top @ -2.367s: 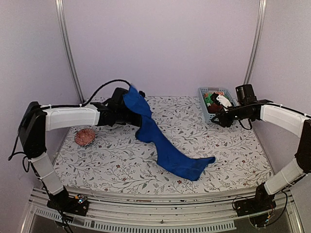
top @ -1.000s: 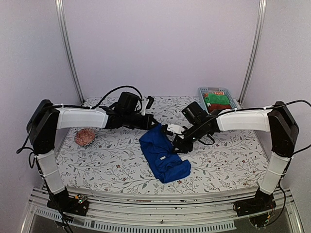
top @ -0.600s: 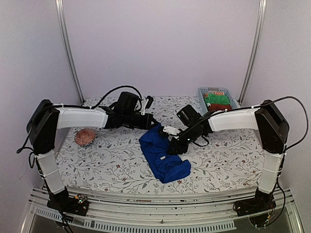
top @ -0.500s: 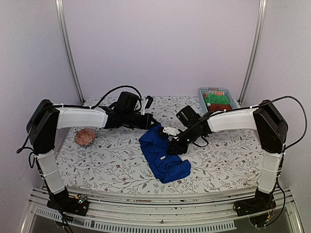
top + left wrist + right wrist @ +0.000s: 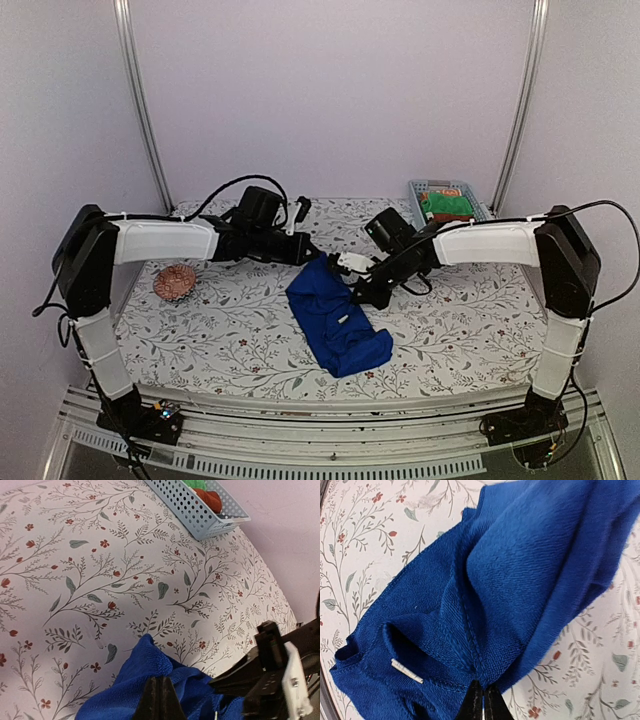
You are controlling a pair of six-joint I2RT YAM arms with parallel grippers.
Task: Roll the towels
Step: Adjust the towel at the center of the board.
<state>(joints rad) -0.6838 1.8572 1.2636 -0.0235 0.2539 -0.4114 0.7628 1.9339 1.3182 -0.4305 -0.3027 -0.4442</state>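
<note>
The royal blue towel lies crumpled in a heap at the middle of the table. Its far corner rises to my left gripper, whose jaws are shut on the blue towel. At the heap's right edge, my right gripper is shut, pinching a stitched hem of the blue towel, with a small white tag nearby. A reddish patterned bowl sits near the table's left edge, away from both grippers.
A light blue perforated basket stands at the back right corner, also seen in the left wrist view. It holds a green cloth and an orange cloth. The table has a floral covering.
My right gripper reached the towel's right edge, went from open to shut on the hem, and drew back slightly right. The left gripper stayed shut and barely moved.
</note>
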